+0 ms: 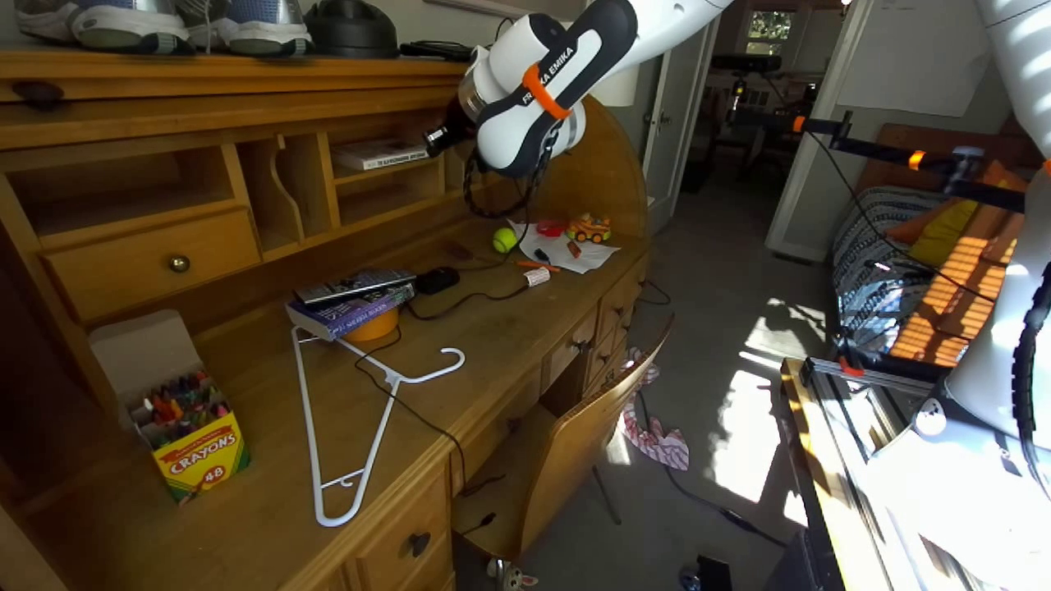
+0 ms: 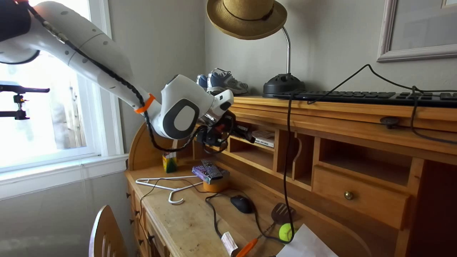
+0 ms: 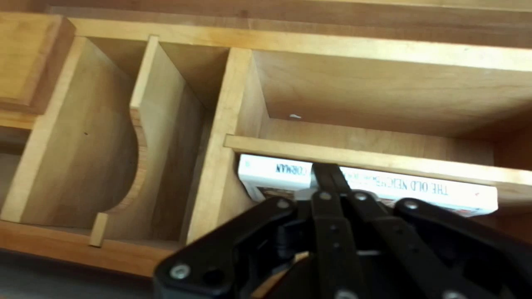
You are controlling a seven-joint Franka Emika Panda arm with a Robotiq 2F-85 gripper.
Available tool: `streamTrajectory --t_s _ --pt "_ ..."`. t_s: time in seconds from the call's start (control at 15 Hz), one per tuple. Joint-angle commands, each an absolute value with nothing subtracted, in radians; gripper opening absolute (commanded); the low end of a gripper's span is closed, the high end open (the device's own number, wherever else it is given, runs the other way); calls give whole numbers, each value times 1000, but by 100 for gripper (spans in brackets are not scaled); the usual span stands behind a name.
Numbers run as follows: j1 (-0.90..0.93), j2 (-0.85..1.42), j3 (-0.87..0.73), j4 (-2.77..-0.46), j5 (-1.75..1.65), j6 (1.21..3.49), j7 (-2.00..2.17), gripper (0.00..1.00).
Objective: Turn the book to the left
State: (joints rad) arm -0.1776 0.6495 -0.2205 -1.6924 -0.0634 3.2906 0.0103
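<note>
The pale white book lies flat in the upper cubby of the desk hutch, its lettered spine facing out. In the wrist view its left end sits close to the cubby's left divider. The book also shows in both exterior views. My gripper is shut with its fingertips together and nothing seen between them. The tips are in front of the spine and cover part of its lettering; I cannot tell whether they touch it. The gripper shows in both exterior views too.
A wooden shelf board and side divider border the book's cubby. On the desk are a purple book with remotes on it, a white hanger, a crayon box, a mouse and a tennis ball. A cable hangs down from the keyboard.
</note>
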Motion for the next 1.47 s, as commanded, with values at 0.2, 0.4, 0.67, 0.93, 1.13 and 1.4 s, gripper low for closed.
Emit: streamTrajectory --t_s 0.2,0.4,0.67,0.93,1.13,1.4 --pt "-117 446 -285 -2008 -86 3168 -28 26" --pt "55 330 -473 -2153 -87 3054 67 42" --pt "320 169 -764 -2263 -229 2836 283 71" --pt "495 0 -912 -2286 -456 2651 586 99" --pt "525 -153 -883 -2278 -627 2468 815 100" --pt "291 -353 -539 -2325 -637 2262 989 100"
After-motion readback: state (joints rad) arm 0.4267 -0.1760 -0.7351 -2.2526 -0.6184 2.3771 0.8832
